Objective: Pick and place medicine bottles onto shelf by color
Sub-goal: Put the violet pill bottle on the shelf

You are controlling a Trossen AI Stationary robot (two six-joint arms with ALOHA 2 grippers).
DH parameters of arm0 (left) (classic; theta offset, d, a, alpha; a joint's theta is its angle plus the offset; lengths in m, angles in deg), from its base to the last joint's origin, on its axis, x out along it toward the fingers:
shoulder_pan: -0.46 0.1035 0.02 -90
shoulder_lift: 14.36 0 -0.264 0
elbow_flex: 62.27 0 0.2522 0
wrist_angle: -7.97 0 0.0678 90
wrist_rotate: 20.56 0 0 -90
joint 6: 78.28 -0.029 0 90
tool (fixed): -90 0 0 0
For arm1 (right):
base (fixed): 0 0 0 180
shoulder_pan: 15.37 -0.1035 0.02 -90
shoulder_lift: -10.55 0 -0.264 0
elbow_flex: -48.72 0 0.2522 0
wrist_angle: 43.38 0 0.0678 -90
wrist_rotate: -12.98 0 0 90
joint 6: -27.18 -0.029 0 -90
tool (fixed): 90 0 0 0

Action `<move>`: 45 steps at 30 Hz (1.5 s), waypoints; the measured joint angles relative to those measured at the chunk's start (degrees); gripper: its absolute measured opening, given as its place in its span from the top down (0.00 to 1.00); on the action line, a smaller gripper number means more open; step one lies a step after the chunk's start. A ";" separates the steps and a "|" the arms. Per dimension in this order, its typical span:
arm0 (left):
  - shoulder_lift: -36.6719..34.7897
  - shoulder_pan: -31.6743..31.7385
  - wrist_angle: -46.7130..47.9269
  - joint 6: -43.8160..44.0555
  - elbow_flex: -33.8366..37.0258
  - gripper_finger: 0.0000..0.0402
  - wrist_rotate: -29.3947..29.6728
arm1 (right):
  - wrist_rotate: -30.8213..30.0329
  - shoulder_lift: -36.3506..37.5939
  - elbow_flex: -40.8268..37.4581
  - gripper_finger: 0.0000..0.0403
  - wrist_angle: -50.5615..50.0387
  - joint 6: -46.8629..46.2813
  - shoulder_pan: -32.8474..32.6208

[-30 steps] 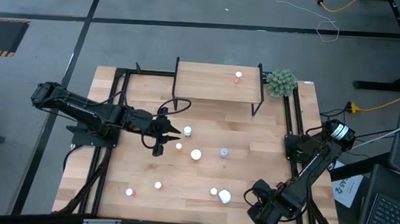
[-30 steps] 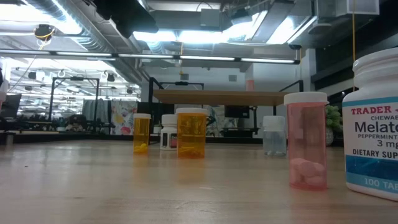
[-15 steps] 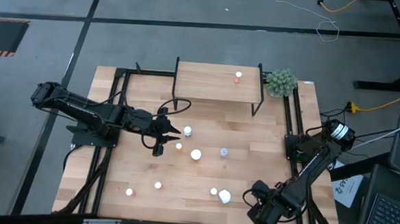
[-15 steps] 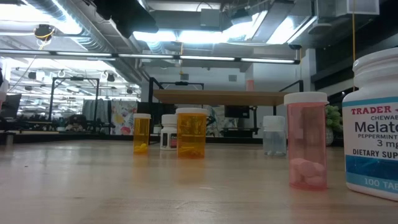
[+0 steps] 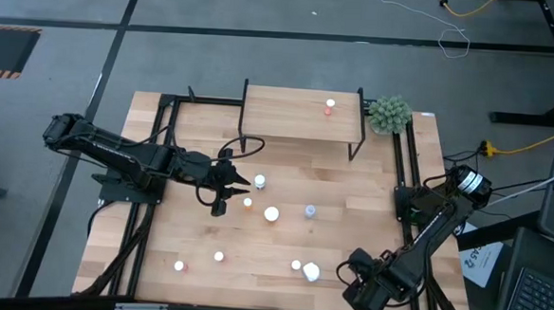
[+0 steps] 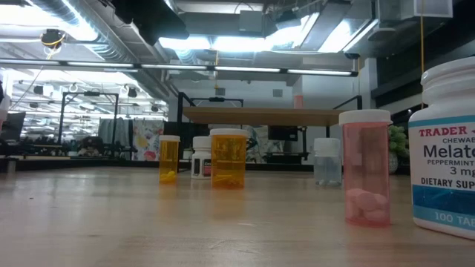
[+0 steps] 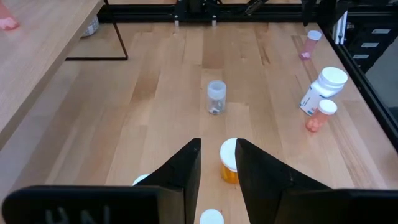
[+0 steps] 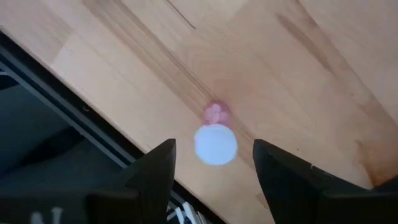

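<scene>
1. Left pincer [image 5: 229, 192] out over the middle of the surface [image 5: 197, 236], fingers [image 7: 186, 165] parted by a narrow gap and holding nothing.
2. Just beside its tips: a small white bottle [image 5: 259, 182], a small orange bottle [image 5: 248, 203] and a larger orange bottle [image 5: 272, 214] with a white cap; none touched.
3. Seen past the left fingers: that larger orange bottle [image 7: 230, 160] close ahead, a bluish-grey bottle [image 7: 216, 97] farther on, standing upright.
4. Shelf [image 5: 288, 118] at the far edge of the surface, carrying one pink bottle [image 5: 330, 106] near its right end.
5. Near the front edge: a pink bottle [image 5: 179, 265], an orange bottle [image 5: 218, 257], another pink bottle [image 5: 296, 265] and a large white bottle [image 5: 311, 272], well apart from the shelf.
6. Right pincer [image 5: 357, 294] low at the front right corner, spread wide and empty; below it, between its fingers [image 8: 152, 174], a pink bottle [image 8: 215, 138], not gripped.
7. Small green plant [image 5: 389, 113] right of the shelf.
</scene>
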State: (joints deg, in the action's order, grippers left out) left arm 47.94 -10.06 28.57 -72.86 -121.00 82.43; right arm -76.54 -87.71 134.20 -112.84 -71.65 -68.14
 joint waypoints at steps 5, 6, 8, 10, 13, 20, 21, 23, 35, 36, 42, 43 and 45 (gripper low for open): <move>0.00 -0.02 -0.01 0.03 0.00 0.76 0.00 | -3.44 0.00 0.01 0.46 1.49 0.16 0.00; 0.00 0.00 -0.01 0.03 0.00 0.76 0.00 | -3.44 0.00 0.01 0.46 1.23 0.16 0.00; 0.00 -0.01 -0.01 0.05 0.00 0.76 0.00 | -3.44 -0.01 0.00 0.46 0.44 0.16 -0.01; 0.00 -0.02 0.01 0.05 0.00 0.76 0.00 | -3.05 -0.02 0.02 0.46 -0.15 0.16 -0.02; 0.00 -0.01 -0.01 0.09 0.00 0.76 0.00 | -2.31 -0.02 0.02 0.46 -0.07 0.27 -0.06; 0.00 -0.01 -0.01 0.16 0.00 0.76 0.00 | -1.87 -0.02 0.02 0.46 0.15 -1.33 -0.26; 0.00 0.00 -0.01 0.16 0.00 0.76 0.00 | -1.87 -0.02 0.02 0.46 0.17 -1.39 -0.26; 0.00 -0.02 0.01 0.16 0.00 0.76 0.00 | -1.87 -0.02 0.02 0.46 0.25 -1.44 -0.26; 0.00 -0.02 -0.01 0.17 0.00 0.76 -0.01 | 4.32 -3.69 0.04 0.46 0.88 -1.33 -0.35; 0.00 0.00 0.00 0.17 -0.01 0.76 0.00 | 4.42 -3.97 0.04 0.46 1.00 -1.31 -0.35; 0.00 -0.01 -0.01 0.17 0.00 0.76 0.00 | 3.81 -4.85 0.04 0.46 1.70 -1.35 -0.35; 0.00 -0.02 0.00 0.17 0.00 0.76 0.00 | 2.98 -4.87 0.04 0.46 1.68 -1.51 -0.35; 0.00 -0.02 -0.01 0.16 0.00 0.76 -0.01 | 1.71 -4.87 0.04 0.46 1.70 -1.69 -0.35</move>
State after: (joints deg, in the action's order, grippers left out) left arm 47.94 -10.09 28.56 -72.70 -121.00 82.42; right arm -74.83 -92.58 134.25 -111.14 -73.34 -68.49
